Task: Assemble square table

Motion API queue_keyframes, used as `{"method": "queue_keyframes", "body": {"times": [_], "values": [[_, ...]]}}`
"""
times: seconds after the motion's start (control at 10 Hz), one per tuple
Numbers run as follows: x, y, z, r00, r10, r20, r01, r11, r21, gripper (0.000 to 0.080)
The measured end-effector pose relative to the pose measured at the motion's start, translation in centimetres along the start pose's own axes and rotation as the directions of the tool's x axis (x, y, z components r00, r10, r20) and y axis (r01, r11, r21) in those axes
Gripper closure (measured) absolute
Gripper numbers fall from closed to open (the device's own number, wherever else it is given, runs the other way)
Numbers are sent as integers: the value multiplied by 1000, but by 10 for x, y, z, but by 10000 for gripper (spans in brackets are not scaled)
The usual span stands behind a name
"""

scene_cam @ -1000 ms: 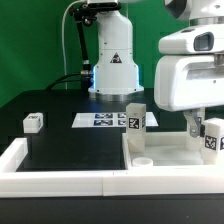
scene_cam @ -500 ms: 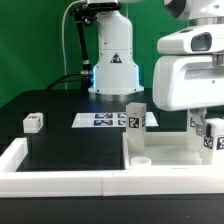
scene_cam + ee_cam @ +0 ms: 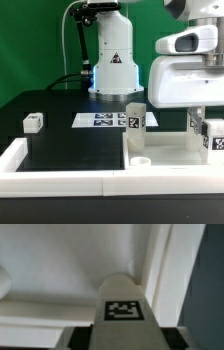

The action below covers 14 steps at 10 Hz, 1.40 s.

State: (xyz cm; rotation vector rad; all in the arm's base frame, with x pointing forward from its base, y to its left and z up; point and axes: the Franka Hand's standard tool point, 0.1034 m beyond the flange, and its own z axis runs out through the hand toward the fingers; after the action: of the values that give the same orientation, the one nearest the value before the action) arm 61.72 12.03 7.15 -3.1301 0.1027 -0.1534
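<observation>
My gripper [image 3: 207,127] is shut on a white block leg [image 3: 213,138] with a black-and-white tag, holding it over the right part of the white square slab [image 3: 170,150]. In the wrist view the leg [image 3: 122,303] points down toward the slab [image 3: 60,274], close to its raised rim [image 3: 160,263], and the gripper [image 3: 122,341] clamps its near end. Whether the leg touches the slab is hidden. A second leg [image 3: 135,116] stands upright at the slab's far left corner. A third leg [image 3: 33,122] lies on the black table at the exterior view's left.
The marker board [image 3: 103,120] lies in front of the robot base [image 3: 112,70]. The long white border wall [image 3: 60,168] runs along the front and left. A round raised boss [image 3: 143,160] sits at the slab's near left corner.
The hand has turned slightly in place; the held leg is still over the slab.
</observation>
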Motion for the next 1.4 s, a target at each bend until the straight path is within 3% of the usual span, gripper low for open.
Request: {"method": "queue_keyframes", "body": {"times": [0.3,0.5,0.8,1.0,1.2,1.4], "values": [[1,0,0,960,281,-6,-281,960,-2,509],[1,5,0,905,424,-16,-424,905,-17,499],[1,18,-1,843,537,-30,-538,842,-41,495],[1,20,-1,844,536,-32,-537,843,-42,492],[2,18,-6,861,507,-32,-508,861,-36,249],[-4,22,-23,895,445,-29,-446,895,-24,156]]}}
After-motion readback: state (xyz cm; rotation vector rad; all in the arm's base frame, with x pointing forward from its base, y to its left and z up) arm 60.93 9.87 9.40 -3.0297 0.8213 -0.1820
